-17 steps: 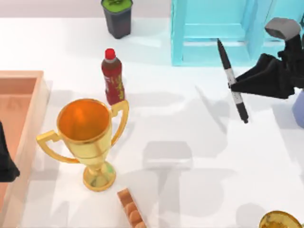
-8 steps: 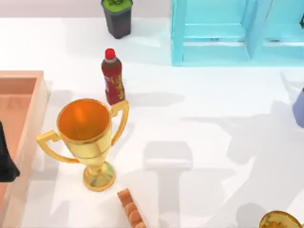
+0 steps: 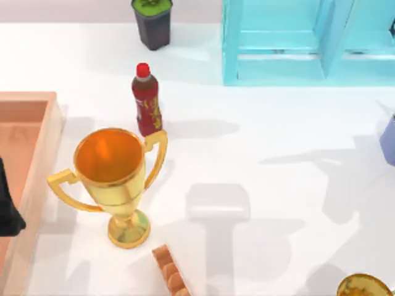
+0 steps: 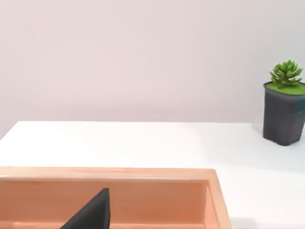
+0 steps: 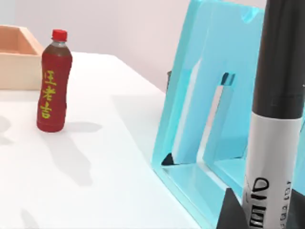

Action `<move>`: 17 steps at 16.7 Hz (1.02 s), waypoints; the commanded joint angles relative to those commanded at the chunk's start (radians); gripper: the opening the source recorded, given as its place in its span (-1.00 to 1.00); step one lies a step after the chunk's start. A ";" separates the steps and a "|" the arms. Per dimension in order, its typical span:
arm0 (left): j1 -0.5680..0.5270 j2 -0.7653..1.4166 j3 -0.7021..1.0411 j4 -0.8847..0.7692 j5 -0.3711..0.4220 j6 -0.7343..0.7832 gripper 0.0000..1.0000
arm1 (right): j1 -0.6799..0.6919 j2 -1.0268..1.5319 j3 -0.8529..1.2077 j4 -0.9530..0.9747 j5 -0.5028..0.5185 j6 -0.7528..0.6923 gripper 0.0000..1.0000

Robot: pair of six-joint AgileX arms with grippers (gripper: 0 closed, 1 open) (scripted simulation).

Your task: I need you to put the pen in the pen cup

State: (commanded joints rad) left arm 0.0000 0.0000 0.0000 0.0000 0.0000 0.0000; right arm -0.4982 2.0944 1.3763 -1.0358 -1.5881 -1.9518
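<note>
Right gripper: our right wrist view has the pen (image 5: pixel 279 109) standing upright right up against the camera, with a dark finger (image 5: pixel 232 210) pressed to its printed white band, so we've got it clamped.
Pen: black barrel above, white band with black print below, held up off the desk (image 3: pixel 259 123) in front of the turquoise rack (image 5: pixel 214 95).
Pen cup: just a periwinkle sliver (image 3: pixel 389 140) at the desk's right edge, sitting on the surface.
Left gripper: parked over the wooden tray (image 3: pixel 28 148) at the desk's left edge; one dark finger (image 4: pixel 93 213) pokes into the wrist view, and honestly we can't tell how wide it's open.
Bottle: red one (image 3: pixel 146 100) standing upright toward the far side, between the plant pot (image 3: pixel 152 22) and the gold trophy (image 3: pixel 114 182).
Rack again: sits at the far edge, right half (image 3: pixel 296 43).
</note>
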 joint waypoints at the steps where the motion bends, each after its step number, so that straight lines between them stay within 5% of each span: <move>1: 0.000 0.000 0.000 0.000 0.000 0.000 1.00 | -0.001 -0.002 0.000 -0.002 0.001 0.001 -1.00; 11: 0.000 0.000 0.000 0.000 0.000 0.000 1.00 | -0.068 -0.073 0.090 -0.362 -0.039 -0.030 -1.00; 17: 0.000 0.000 0.000 0.000 0.000 0.000 1.00 | -0.001 0.027 0.124 -0.369 -0.101 -0.100 -1.00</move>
State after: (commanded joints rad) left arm 0.0000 0.0000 0.0000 0.0000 0.0000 0.0000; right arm -0.4988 2.1214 1.5005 -1.4053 -1.6892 -2.0514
